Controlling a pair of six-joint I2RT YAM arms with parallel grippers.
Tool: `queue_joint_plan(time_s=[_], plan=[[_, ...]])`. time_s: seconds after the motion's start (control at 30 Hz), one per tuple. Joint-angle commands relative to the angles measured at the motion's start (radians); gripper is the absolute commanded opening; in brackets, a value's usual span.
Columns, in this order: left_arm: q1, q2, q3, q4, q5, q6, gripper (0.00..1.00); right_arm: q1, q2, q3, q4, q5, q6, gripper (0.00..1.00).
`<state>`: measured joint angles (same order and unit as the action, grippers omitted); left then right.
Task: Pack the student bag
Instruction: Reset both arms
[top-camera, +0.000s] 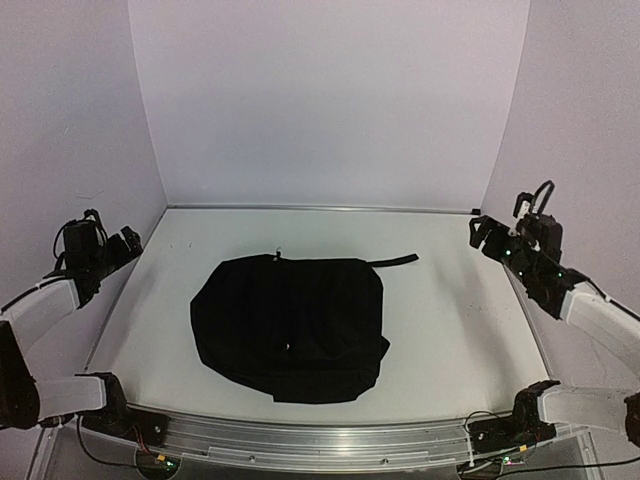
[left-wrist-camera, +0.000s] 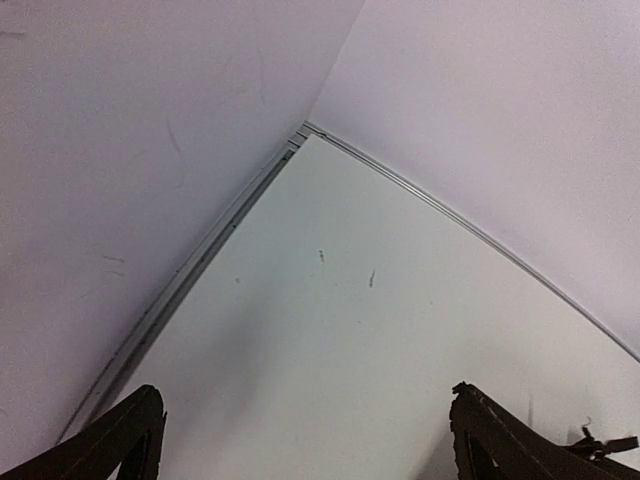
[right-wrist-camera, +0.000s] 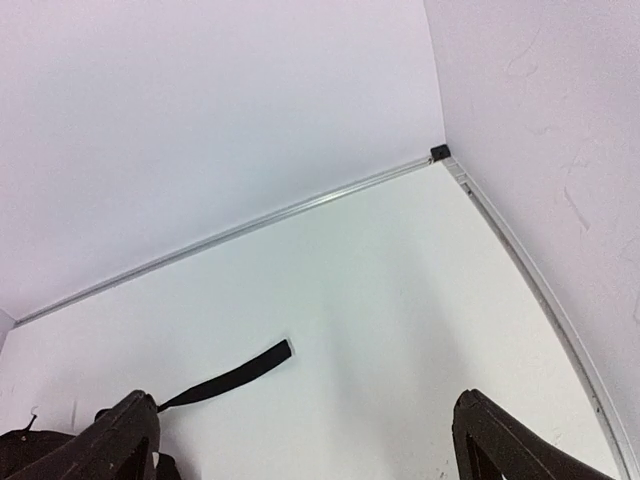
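Note:
The student bag (top-camera: 290, 325) is a large black fabric backpack lying flat and closed in the middle of the white table. One black strap (top-camera: 396, 261) trails out from its far right corner; it also shows in the right wrist view (right-wrist-camera: 230, 379). My left gripper (top-camera: 125, 243) is open and empty, raised at the far left, well apart from the bag. In the left wrist view its fingertips (left-wrist-camera: 125, 435) frame bare table. My right gripper (top-camera: 484, 235) is open and empty at the far right, its fingertips (right-wrist-camera: 495, 435) wide apart above the table.
White walls enclose the table on three sides, with a metal rail (top-camera: 320, 208) along the back edge. A small black stop (right-wrist-camera: 439, 153) sits in the far right corner. The arm bases and cables (top-camera: 150, 455) line the near edge.

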<state>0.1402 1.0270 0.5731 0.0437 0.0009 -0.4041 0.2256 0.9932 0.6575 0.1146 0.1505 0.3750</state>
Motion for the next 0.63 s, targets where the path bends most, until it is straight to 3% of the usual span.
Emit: queue_joint_plan(time_s=[0.0,0.17,0.6], plan=[[-0.003,-0.064,-0.125,0.222,-0.132,0.101,1.0,0.003,-0.101,-0.215,0.43,0.073,-0.093,0.98],[-0.002,-0.066,-0.219,0.301,-0.119,0.113,1.0,0.002,-0.134,-0.371,0.596,0.136,-0.152,0.98],[-0.002,-0.038,-0.278,0.367,-0.144,0.1,1.0,0.002,-0.158,-0.394,0.615,0.131,-0.188,0.98]])
